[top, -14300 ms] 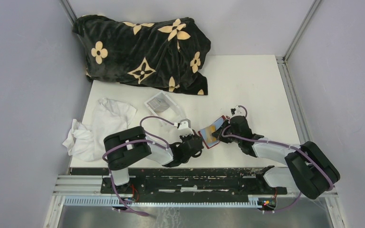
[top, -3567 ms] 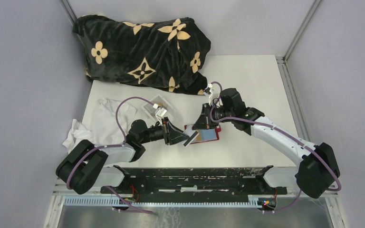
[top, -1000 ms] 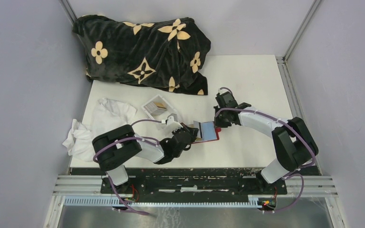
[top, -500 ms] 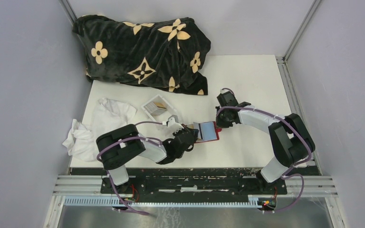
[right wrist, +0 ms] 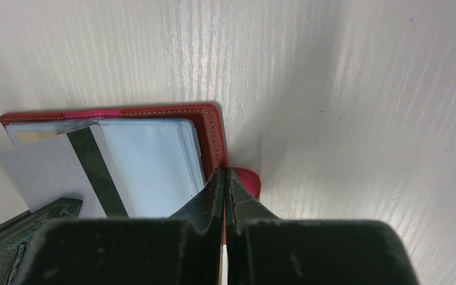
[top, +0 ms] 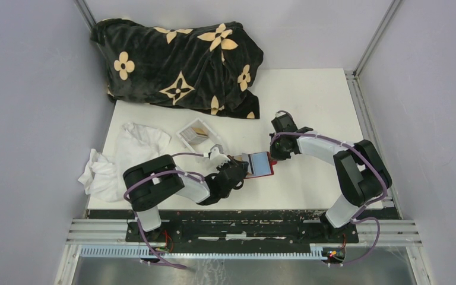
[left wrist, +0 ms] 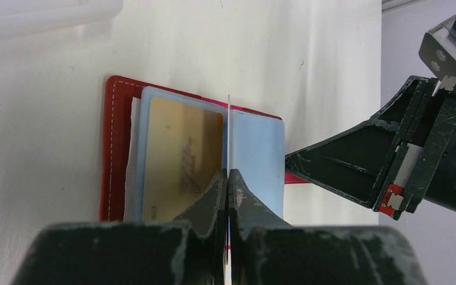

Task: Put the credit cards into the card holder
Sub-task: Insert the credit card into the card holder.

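Little has shifted in the last half second: the left claw point(left wrist: 228, 173) stays pinched on a grey card point(right wrist: 53, 172), held on edge and pointing away from it over the middle fold of the red wallet point(left wrist: 116, 148), which lies open on the table point(left wrist: 214, 47), long side across. Whether the card's tip sits in a sleeve is unclear. The right claw point(right wrist: 224, 172) is clamped on the wallet's right edge.

Overhead; wrist close-ups, both on card holder point(left wrist: 114, 148)
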